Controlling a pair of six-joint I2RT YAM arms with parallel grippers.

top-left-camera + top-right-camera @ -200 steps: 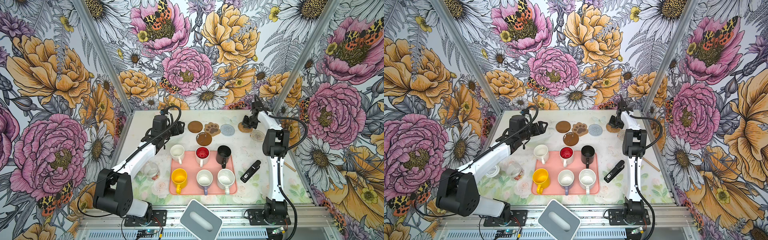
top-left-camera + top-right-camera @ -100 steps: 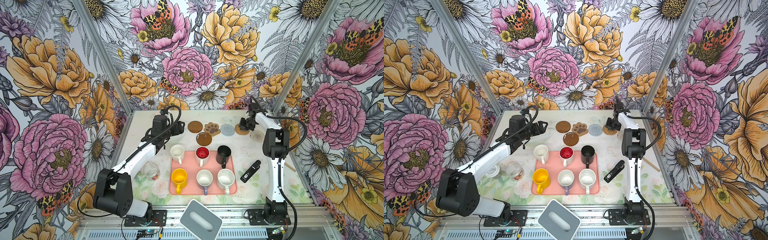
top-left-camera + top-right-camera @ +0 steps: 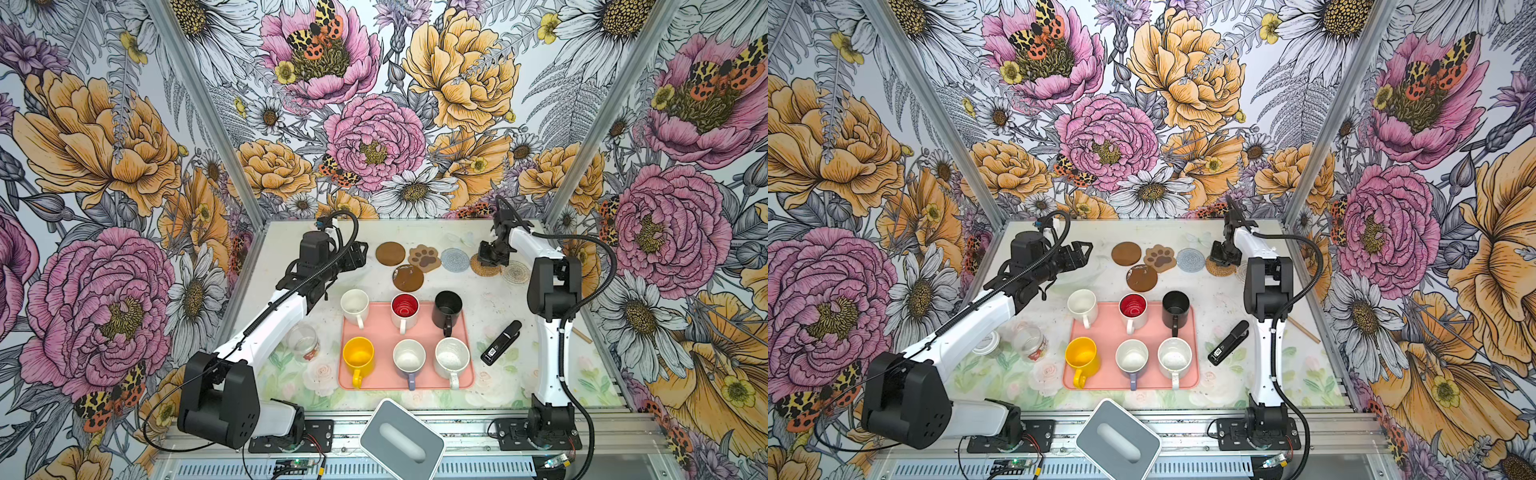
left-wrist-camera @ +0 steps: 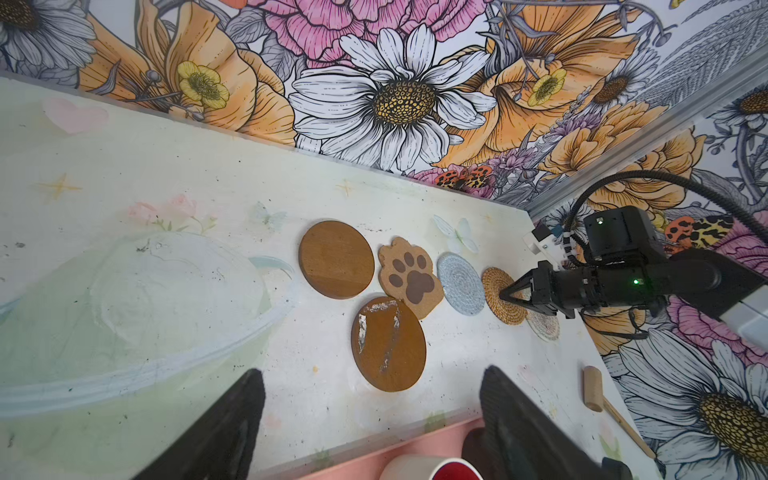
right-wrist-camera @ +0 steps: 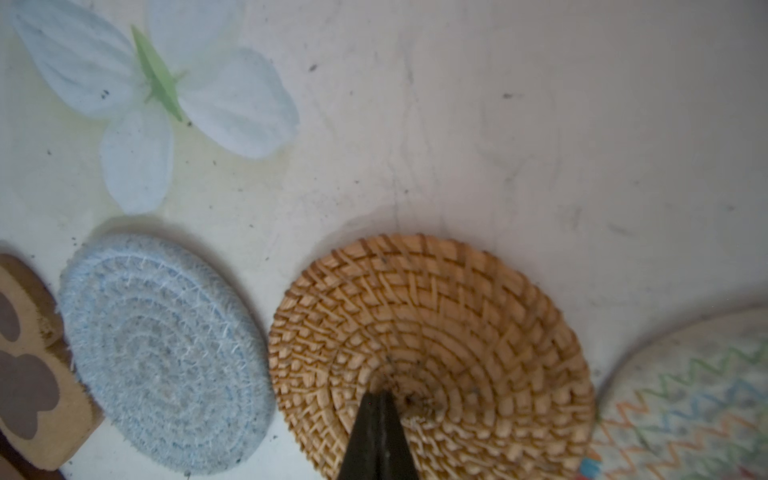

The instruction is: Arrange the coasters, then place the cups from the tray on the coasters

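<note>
The right gripper [image 5: 380, 409], jaws pressed together, seemingly presses its tip on the rattan coaster [image 5: 432, 324], just beside the zigzag-stitched coaster [image 5: 685, 395]: arranging continues, calling for a gentle slide before cups leave the tray [image 3: 424, 332].

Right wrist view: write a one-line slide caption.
Shut right claw rests on the rattan coaster, beside the blue woven coaster.

Coasters, six: plain brown disc [image 3: 390, 253], scuffed brown disc [image 3: 408, 277], paw-print coaster [image 3: 424, 257], grey-blue woven round [image 3: 454, 260], rattan round [image 3: 483, 271], pale zigzag-stitched round [image 3: 515, 272].
Cups, six: cream-white cup [image 3: 354, 303], red-inside cup [image 3: 404, 309], black cup [image 3: 447, 308], yellow cup [image 3: 358, 354], lavender cup [image 3: 409, 356], speckled cup [image 3: 451, 356].
Salmon-pink tray [image 3: 384, 332]: one.
Clear jar [image 3: 303, 341]: one.
White lid [image 3: 986, 343]: one.
Black stapler [image 3: 500, 343]: one.
Grey-white box [image 3: 401, 436]: one.
Wooden mallet [image 4: 592, 388]: one.
</note>
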